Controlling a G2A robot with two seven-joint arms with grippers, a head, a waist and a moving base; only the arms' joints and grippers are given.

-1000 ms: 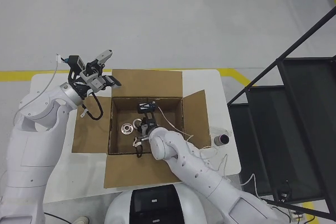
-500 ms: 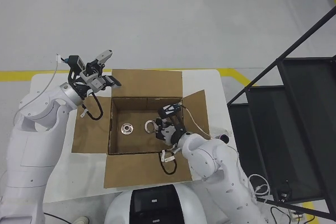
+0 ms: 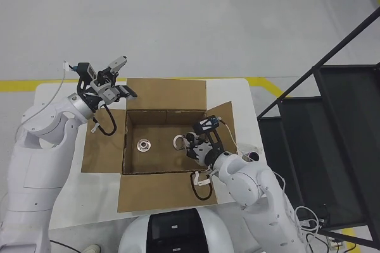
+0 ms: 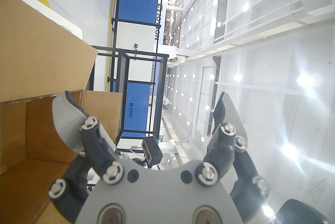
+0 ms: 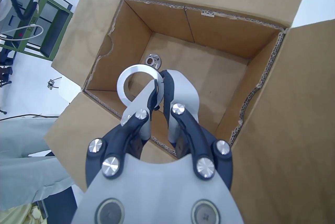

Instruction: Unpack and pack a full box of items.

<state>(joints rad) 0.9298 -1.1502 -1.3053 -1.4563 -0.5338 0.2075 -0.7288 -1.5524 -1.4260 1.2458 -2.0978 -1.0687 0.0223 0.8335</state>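
The right end effector [image 5: 158, 83] is clamped on the rim of a metal ring [image 5: 121, 86] and holds it above the open box [image 5: 214, 34], it seems for lifting it out to the tabletop [image 3: 228, 92]. A small flanged part [image 5: 152, 60] lies on the box floor. The left end effector [image 4: 144, 102], its fingers apart, hangs near the box's far left corner, out of the way.

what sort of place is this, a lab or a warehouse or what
Likely a factory or warehouse floor set up for robot tests: a yellow floor line, a black metal rack beside the table, and blue partition panels under high ceiling lights.
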